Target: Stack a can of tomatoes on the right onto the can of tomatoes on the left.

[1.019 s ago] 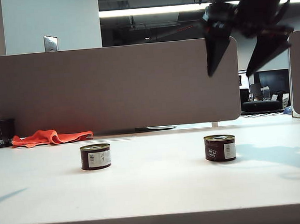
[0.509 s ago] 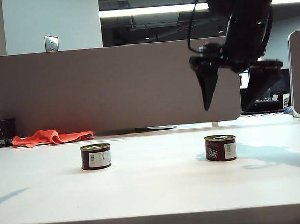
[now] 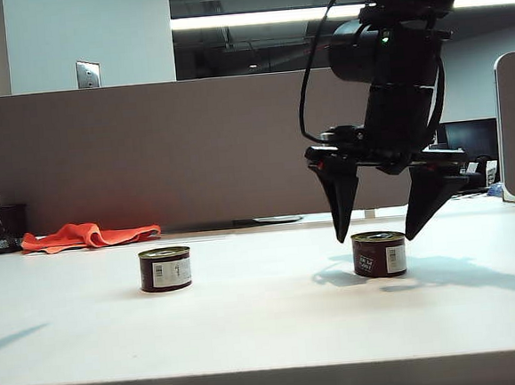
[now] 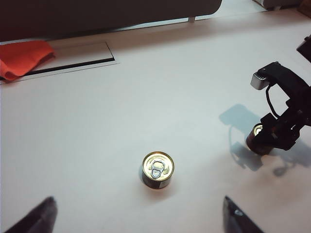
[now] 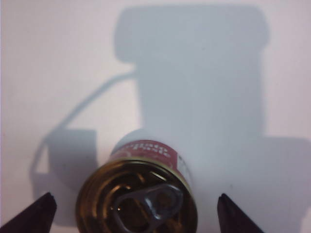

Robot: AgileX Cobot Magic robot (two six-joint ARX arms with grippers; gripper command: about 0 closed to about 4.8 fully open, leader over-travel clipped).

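Lowered, right tool [image 3: 381, 236] gapes astride right can [image 3: 378, 253]; left tool [image 4: 141, 216] released above left can [image 4: 157, 170].

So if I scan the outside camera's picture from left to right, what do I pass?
Black pen cup → orange cloth → left can → right can, with the right tool open just above it. The left tool, also open, shows only in its own wrist view.

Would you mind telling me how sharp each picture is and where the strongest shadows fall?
Exterior view: sharp; the open right gripper casts a shadow on the table beside the right can. Left wrist view: crisp on the left can, with the left gripper open above it. Right wrist view: soft, with a big arm shadow behind the can.
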